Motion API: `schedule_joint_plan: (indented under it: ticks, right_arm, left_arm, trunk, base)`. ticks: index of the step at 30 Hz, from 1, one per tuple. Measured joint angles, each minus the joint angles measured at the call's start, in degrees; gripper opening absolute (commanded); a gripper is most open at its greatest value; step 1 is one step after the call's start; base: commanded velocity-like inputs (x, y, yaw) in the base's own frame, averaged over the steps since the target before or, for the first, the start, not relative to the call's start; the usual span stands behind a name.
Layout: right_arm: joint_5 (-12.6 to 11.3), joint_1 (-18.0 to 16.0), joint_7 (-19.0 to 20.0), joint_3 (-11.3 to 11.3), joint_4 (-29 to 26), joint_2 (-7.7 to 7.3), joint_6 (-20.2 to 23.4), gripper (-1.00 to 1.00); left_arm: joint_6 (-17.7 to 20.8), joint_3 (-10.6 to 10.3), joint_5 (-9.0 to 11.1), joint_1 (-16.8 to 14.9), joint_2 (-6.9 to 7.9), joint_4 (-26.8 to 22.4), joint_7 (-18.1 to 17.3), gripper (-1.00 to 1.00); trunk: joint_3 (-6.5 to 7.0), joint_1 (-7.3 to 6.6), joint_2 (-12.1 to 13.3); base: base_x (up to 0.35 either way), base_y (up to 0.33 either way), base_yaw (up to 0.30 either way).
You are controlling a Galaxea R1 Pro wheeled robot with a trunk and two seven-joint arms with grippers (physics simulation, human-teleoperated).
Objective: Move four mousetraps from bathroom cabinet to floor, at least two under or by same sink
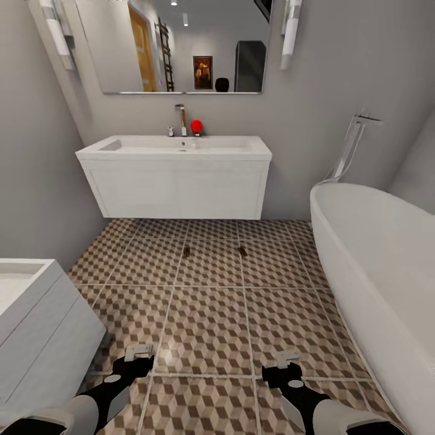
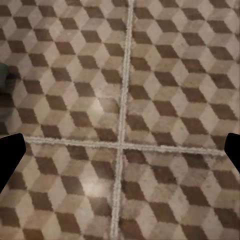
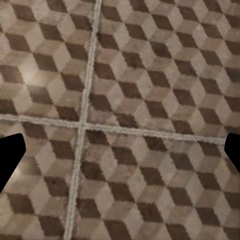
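1. 2 mousetraps lie on the bathroom floor (image 1: 205, 314) in the head view: one mousetrap (image 1: 187, 249) and a second mousetrap (image 1: 242, 249), both small dark shapes on the cube-patterned tiles just in front of the white vanity (image 1: 175, 190) that carries the sink (image 1: 178, 145). They sit apart from each other, on neighbouring tiles.
2. Judged from that placing, the condition of at least 2 traps beside the same sink looks met, though they are too small here to confirm details.
3. The remaining 2 traps still have to be fetched from the cabinet and set on this same floor, so the task seems about half done.
4. The left gripper (image 1: 138, 355) hangs low over the tiles with its fingers spread and nothing between them; the left wrist view shows bare tile and a grout cross between the dark fingertips (image 2: 11, 155).
5. The right gripper (image 1: 286, 364) is likewise spread and empty, with bare tile between its fingertips (image 3: 11, 155).
6. A bathtub (image 1: 386, 254) stands at the right, and a second white unit (image 1: 36, 326) at the near left.
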Motion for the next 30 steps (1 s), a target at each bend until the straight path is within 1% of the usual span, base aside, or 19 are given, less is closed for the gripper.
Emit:
schedule_joint_plan:
  ticks: [19,30]
  right_arm:
    - [-0.1,0.0,-0.2,0.0,0.1,-0.08,0.0,1.00]
    - [-0.1,0.0,-0.1,0.0,0.5,-1.37,0.1,1.00]
  left_arm:
    - [0.0,0.0,0.0,0.0,0.06,0.0,0.0,1.00]
    - [0.0,0.0,0.0,0.0,0.02,0.0,0.0,1.00]
  trunk:
    - [3.41,-4.17,7.6]
    - [5.39,-6.59,12.0]
  base:
    - [0.000,0.000,0.000]
    - [0.000,0.000,0.000]
